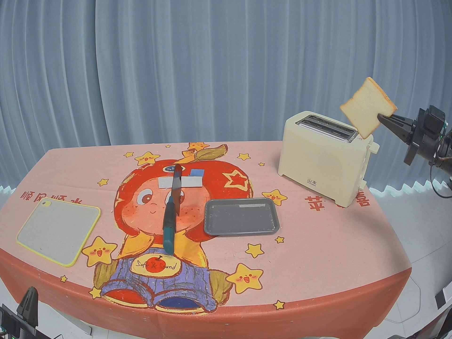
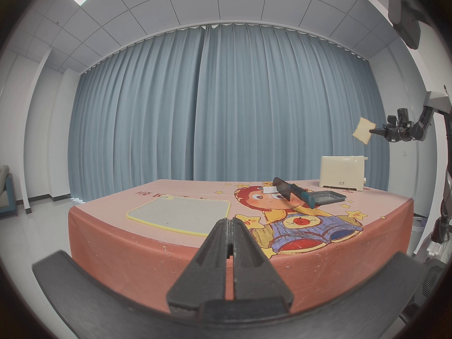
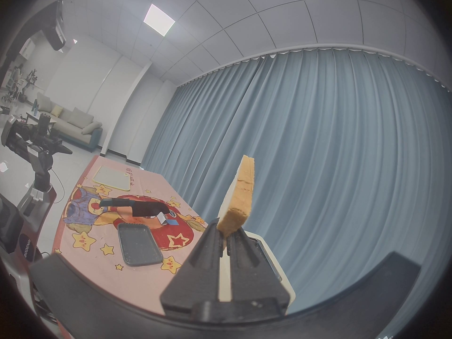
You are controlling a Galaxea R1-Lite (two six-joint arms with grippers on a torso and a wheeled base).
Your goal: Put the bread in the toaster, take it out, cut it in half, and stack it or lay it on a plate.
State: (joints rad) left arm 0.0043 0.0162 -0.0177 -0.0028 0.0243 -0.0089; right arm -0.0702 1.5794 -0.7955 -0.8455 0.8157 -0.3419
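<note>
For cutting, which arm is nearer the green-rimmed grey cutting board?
Left. Left end effector: off the table edge by the cutting board. Right end effector: far across, holding a tan bread slice.

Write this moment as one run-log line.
right gripper: shut on tan square bread slice, held above cream toaster | left gripper: shut, low before table | teal-handled knife, grey metal tray: on table

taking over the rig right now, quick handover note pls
Left pincer: shut, empty, low in front of the table edge.
Right pincer: shut on the bread slice, held tilted in the air just above the toaster.
Knife lies mid-table, grey tray beside it, cutting board on the robot's left.
Done: bread is whole; cannot tell if toasted.
Left: cut it in half, lay it on the tray.
</note>
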